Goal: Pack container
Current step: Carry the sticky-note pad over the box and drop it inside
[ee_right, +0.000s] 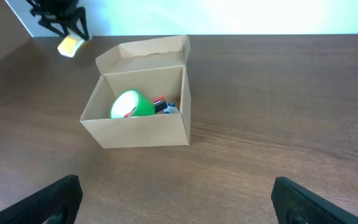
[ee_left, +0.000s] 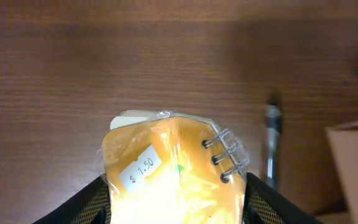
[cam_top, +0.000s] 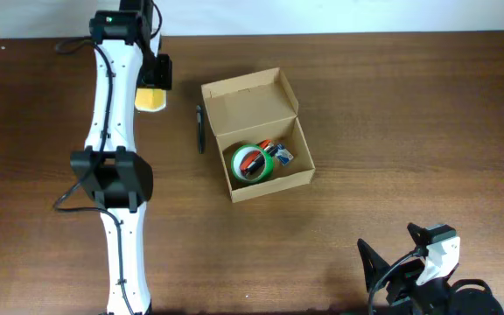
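The tan cardboard container (cam_top: 266,179) stands open mid-table with its flap lid up. A green tape roll (cam_top: 252,162) and small items lie inside it. It also shows in the right wrist view (ee_right: 143,129). My left gripper (cam_top: 152,94) is shut on a yellow-orange wrapped pack (ee_left: 173,180) with a price sticker and metal rings. It holds the pack at the far left of the table, left of the container. A black pen (cam_top: 200,129) lies on the table between the pack and the container. My right gripper (ee_right: 176,202) is open and empty near the front edge.
The white left arm (cam_top: 112,157) runs from the front edge to the back of the table. The pen also shows in the left wrist view (ee_left: 271,146), with a corner of the container (ee_left: 356,162) at the right.
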Controlling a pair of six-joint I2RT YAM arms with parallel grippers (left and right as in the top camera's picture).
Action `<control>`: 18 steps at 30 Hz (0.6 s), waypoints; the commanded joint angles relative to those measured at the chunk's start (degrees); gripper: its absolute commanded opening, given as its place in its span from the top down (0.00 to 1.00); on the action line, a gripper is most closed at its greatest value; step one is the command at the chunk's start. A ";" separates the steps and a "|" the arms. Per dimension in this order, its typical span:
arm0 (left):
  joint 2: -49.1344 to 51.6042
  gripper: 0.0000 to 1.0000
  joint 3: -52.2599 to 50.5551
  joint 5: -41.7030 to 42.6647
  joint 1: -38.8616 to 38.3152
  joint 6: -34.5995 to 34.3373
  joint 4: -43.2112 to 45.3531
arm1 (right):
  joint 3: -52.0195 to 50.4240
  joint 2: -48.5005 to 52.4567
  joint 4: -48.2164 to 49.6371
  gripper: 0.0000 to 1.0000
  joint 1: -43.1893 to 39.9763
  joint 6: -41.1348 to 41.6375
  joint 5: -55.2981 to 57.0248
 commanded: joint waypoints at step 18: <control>0.55 0.88 13.79 5.53 -14.75 0.57 -6.71 | -0.02 -0.42 0.17 0.01 0.07 0.04 0.92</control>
